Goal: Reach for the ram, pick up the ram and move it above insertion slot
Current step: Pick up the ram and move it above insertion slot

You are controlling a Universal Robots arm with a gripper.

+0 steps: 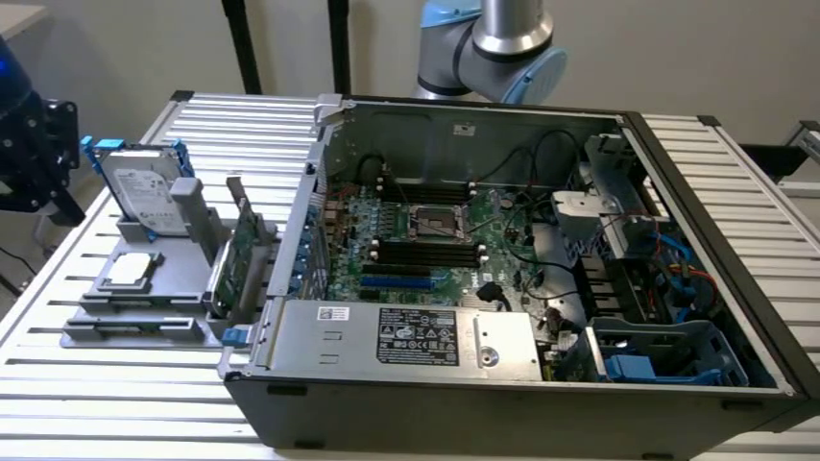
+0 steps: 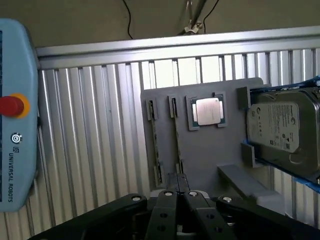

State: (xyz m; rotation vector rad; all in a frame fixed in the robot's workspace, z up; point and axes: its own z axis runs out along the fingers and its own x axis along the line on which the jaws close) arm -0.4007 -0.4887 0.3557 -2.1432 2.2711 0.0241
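Plain pale wall (image 1: 129, 48) behind a ribbed aluminium tabletop (image 1: 129, 403), two dark posts (image 1: 238, 48).

An open computer case (image 1: 513, 413) sits across the exterior view's middle and right on a slatted counter (image 1: 115, 403). At the exterior view's left, a grey holder (image 1: 134, 331) carries a silver hard drive (image 1: 138, 187) and a processor chip (image 1: 132, 271).

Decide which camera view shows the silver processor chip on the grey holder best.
The wrist view: the processor chip lies face-on there, its square silver lid plain in the grey holder. The exterior view shows it slanted and flattened, beside the hard drive.
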